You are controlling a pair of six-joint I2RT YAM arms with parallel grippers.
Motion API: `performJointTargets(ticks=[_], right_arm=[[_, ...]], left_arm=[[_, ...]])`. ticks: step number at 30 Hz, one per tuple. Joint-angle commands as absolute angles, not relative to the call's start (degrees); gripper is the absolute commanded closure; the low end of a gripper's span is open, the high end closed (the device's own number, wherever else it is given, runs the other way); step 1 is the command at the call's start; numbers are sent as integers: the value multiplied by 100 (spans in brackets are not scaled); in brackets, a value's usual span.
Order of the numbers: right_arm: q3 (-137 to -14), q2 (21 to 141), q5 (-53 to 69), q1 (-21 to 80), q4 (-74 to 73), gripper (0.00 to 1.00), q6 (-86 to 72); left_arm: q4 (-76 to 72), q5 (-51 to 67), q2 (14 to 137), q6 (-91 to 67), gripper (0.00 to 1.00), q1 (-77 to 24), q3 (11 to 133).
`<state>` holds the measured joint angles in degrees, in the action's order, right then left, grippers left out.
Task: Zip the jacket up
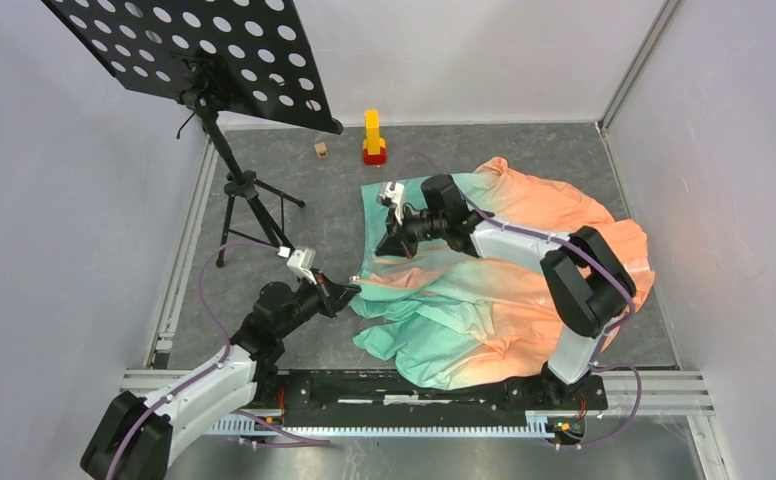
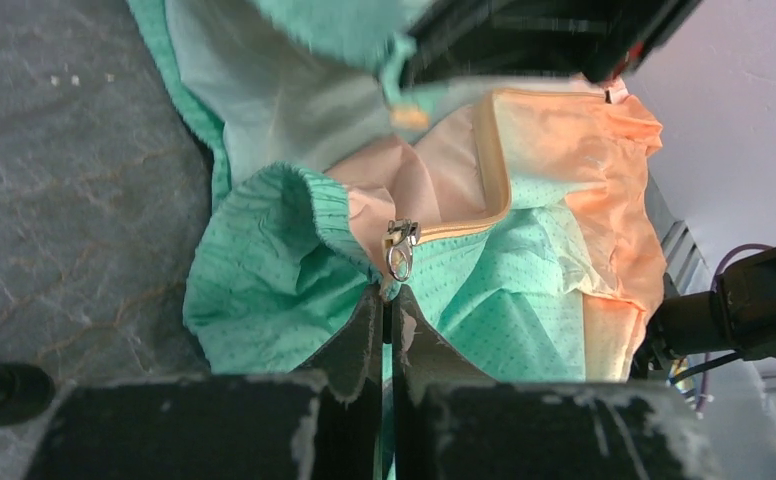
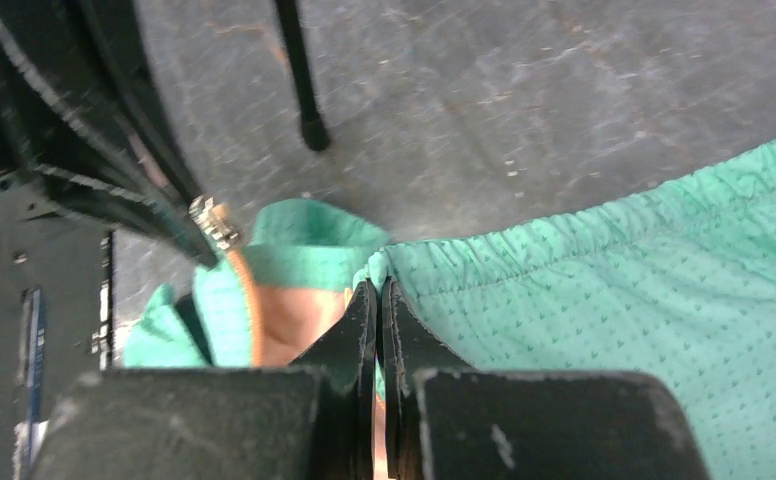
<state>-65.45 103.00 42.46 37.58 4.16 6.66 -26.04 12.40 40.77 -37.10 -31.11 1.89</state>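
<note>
The jacket [image 1: 524, 270], mint green fading to peach-orange, lies crumpled on the table at centre right. My left gripper [image 1: 349, 290] is shut on the jacket's green hem at its left edge. In the left wrist view the fingertips [image 2: 392, 292] pinch the hem just below the metal zipper slider [image 2: 401, 250], from which the orange zipper tape [image 2: 499, 180] curves up. My right gripper [image 1: 386, 240] is shut on the jacket's other green hem edge [image 3: 377, 282]. The left gripper's fingers and the slider [image 3: 214, 224] show at the left of the right wrist view.
A black music stand [image 1: 204, 60] on a tripod [image 1: 249, 200] stands at the back left. A yellow and red block tower [image 1: 373, 138] and a small wooden cube [image 1: 320, 149] sit at the back. Metal rails edge the table [image 1: 264, 270].
</note>
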Motion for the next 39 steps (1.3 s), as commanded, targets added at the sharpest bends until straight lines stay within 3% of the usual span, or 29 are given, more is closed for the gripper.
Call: performJointTargets(ticks=[1, 4, 10, 39], right_arm=[[-5712, 9666, 4767, 3857, 1879, 100, 202], [-4961, 9290, 4679, 3876, 2945, 100, 12], [-4320, 8712, 4432, 3894, 3539, 100, 280], [-4299, 8816, 4343, 4368, 3180, 100, 1020]], left_arm=[[-3706, 1309, 4245, -2855, 98, -3118, 124], [-3924, 1546, 4413, -2544, 98, -3111, 118], [-4509, 2335, 4757, -2287, 98, -3121, 13], [-4329, 2452, 4763, -2162, 98, -3129, 74]])
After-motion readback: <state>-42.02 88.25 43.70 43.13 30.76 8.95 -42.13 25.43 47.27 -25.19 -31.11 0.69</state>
